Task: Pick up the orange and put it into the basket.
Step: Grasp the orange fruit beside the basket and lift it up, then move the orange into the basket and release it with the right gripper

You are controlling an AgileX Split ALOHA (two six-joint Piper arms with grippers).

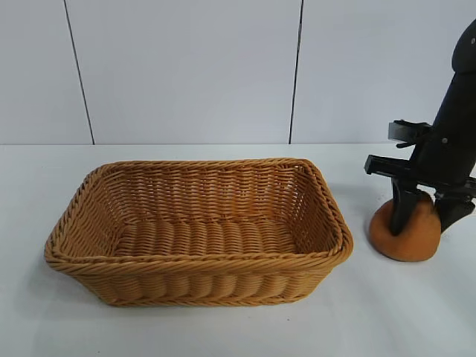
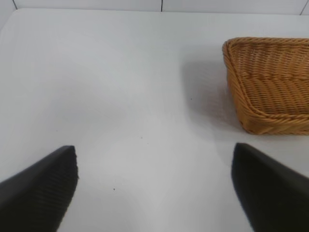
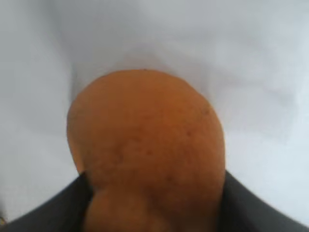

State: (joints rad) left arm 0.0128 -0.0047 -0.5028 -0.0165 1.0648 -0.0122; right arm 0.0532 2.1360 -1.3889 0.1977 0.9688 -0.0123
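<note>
Orange (image 1: 413, 232) sits on table between right tool's (image 1: 425, 214) fingers, apparently clamped.

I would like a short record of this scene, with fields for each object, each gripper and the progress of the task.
orange: on the table, right of the basket, outside it
basket: upright, nothing inside
right gripper: pointing down, fingers on both sides of the orange, touching it
left gripper: open, over bare table, away from the basket
progress: orange not yet lifted
</note>
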